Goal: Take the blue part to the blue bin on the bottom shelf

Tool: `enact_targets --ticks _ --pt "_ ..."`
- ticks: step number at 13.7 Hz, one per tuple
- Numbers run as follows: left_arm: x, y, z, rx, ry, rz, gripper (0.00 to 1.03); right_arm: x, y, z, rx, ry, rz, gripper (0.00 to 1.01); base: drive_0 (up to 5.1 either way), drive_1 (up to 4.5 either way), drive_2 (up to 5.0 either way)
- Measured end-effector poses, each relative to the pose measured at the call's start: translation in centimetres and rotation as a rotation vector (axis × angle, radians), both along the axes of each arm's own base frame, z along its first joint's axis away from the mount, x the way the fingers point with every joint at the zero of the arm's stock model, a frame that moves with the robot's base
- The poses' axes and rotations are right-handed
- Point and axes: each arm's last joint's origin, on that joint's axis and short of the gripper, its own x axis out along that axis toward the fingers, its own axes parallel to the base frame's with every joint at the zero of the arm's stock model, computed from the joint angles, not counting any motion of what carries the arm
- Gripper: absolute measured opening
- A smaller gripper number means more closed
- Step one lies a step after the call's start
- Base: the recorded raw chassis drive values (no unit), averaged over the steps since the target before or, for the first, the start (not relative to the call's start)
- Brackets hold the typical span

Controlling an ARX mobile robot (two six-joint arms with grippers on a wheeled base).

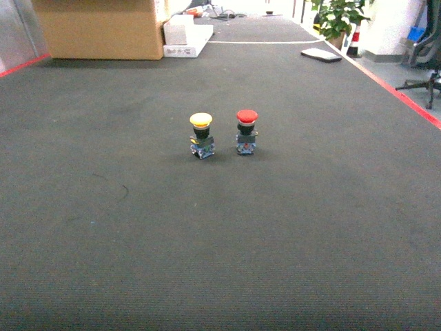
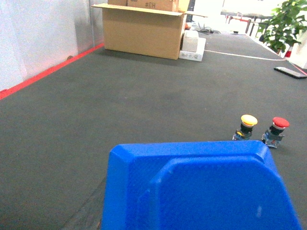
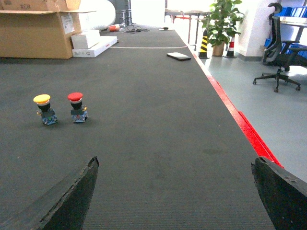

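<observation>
Dark grey carpet filled the floor, with a large brown cardboard box far left. A bright-blue moulded plastic shape blocked the left wrist view; whether it was the bin was unclear, and the left gripper's jaws were hidden. Mid-floor stood a yellow-capped push button and a red-capped push button. The right gripper gaped, released and empty. With no blue part or bottom shelf visible, it risked grabbing a button instead.

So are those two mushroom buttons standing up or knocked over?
Upright: yellow button and red button both stand on their bases, caps on top.
</observation>
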Motion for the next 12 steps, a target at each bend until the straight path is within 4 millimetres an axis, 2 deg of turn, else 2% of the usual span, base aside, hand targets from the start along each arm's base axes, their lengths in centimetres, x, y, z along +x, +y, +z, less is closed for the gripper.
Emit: enact_targets --ticks 6,10,12 --pt "0.00 0.00 0.00 0.000 0.000 0.001 0.44 0.00 0.00 0.00 0.000 0.000 0.000 0.98 0.0 0.00 0.0" --pt "0.01 0.00 -0.03 0.001 0.001 0.001 0.44 0.00 0.00 0.01 0.000 -0.001 0.000 0.98 0.1 -3.44 3.6" --pt "-0.01 0.01 -0.05 0.001 0.002 0.001 0.44 0.00 0.00 0.02 0.000 -0.002 0.000 0.98 0.0 0.00 0.0"
